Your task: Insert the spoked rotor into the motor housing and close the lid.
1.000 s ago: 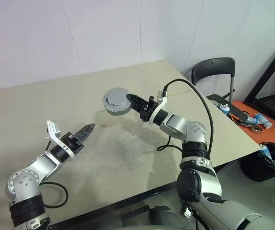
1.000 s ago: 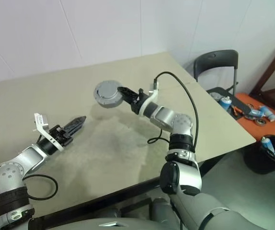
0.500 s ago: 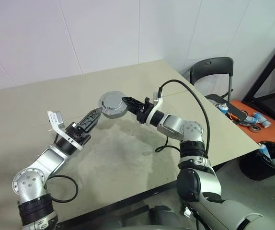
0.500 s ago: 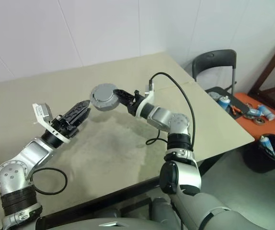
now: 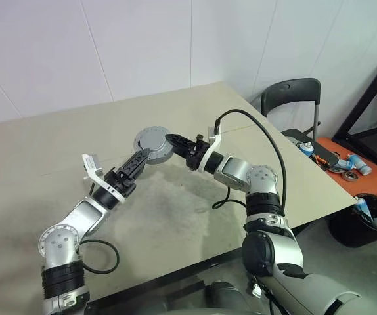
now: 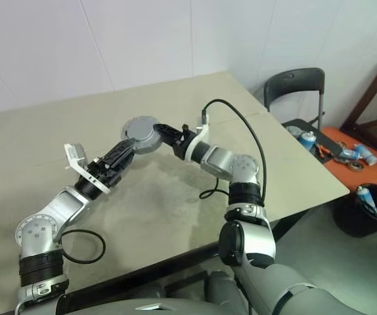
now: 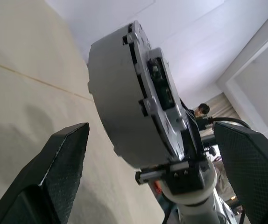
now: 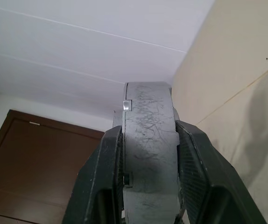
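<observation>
The right gripper point(image 8: 145, 186) has its fingers point(image 8: 103, 186) pinching a grey round assembly across its thickness, one pad on each flat face. This is judged to be the motor housing point(image 5: 153, 142), held clear above the table point(image 5: 37, 157) near its middle. In the left wrist view a flat plate, apparently the lid point(image 7: 159, 93), sits against one face of the shell. Whether it is fully seated cannot be told. The spoked rotor is taken to be inside, since no separate black-rimmed disc lies on the table; this is a judgement only.

The left gripper point(image 5: 140, 159) has its fingers point(image 7: 54, 172) spread wide, one on each side of the housing's rim, apart from it with a gap visible on both sides. That stance suits taking hold of the assembly at the rim while the right gripper steadies it by the faces; the two grips would not collide.

The housing is held roughly level, which presents its rim to the left gripper.

The task appears late in its course. The risk noted: the lid may shift if the left fingers close off-centre.

A dark chair point(image 5: 292, 98) stands beyond the table's right edge.
</observation>
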`<control>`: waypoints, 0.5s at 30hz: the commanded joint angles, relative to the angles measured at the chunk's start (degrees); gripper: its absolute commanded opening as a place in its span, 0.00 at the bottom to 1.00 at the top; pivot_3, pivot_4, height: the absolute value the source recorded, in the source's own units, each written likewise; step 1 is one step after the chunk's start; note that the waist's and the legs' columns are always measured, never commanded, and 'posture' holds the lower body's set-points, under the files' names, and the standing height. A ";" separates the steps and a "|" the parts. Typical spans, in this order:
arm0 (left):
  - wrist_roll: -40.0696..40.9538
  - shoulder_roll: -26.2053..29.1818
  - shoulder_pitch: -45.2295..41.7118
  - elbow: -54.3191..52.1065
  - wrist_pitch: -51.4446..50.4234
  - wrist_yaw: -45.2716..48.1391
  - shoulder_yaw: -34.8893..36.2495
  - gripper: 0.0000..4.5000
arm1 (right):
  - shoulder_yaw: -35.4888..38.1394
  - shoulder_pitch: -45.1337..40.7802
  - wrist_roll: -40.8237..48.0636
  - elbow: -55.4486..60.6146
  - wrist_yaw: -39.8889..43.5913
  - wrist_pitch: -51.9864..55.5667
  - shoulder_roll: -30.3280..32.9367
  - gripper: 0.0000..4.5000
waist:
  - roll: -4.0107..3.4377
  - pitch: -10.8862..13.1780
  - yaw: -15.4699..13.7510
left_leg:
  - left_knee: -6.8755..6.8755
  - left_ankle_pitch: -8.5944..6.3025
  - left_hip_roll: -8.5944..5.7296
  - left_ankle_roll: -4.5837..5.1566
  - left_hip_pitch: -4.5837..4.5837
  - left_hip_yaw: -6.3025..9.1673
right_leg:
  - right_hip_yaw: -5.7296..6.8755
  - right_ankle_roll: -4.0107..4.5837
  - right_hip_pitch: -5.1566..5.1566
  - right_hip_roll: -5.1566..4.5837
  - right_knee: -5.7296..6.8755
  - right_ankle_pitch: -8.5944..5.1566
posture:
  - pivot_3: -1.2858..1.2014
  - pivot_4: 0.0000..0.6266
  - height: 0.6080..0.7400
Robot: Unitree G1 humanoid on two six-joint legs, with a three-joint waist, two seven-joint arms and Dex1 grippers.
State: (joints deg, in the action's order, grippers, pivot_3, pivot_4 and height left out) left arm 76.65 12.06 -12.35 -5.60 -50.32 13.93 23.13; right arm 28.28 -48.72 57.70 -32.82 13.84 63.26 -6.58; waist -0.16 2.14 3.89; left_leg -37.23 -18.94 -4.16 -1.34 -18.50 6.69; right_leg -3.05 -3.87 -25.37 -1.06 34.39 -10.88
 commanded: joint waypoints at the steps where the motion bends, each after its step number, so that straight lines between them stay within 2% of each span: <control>1: -0.44 0.03 -1.77 -0.29 0.79 0.90 -1.22 1.00 | -0.17 -3.78 2.47 1.63 1.16 -0.33 -1.20 0.27 | 0.00 0.00 0.01 | 0.00 0.00 0.00 0.00 0.00 0.00 | 0.00 0.00 0.00 0.00 0.00 0.00 | 0.52 0.00 1.00; 15: -3.06 -4.44 -9.57 6.96 4.81 -0.24 -1.36 1.00 | -0.86 -2.90 1.68 1.41 0.51 -0.18 -0.62 0.27 | 0.02 -0.01 0.03 | -0.07 0.00 0.00 0.00 -0.01 -0.01 | 0.00 0.02 0.00 0.00 0.03 0.02 | 0.52 0.00 1.00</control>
State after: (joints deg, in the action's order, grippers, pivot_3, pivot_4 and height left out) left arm 73.15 7.73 -20.58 2.09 -46.51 13.91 21.11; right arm 27.41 -48.90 57.56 -32.92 13.72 63.26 -6.48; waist -0.14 2.13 3.92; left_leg -37.29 -18.94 -4.16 -1.34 -18.51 6.68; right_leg -3.06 -3.85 -25.37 -1.06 34.42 -10.86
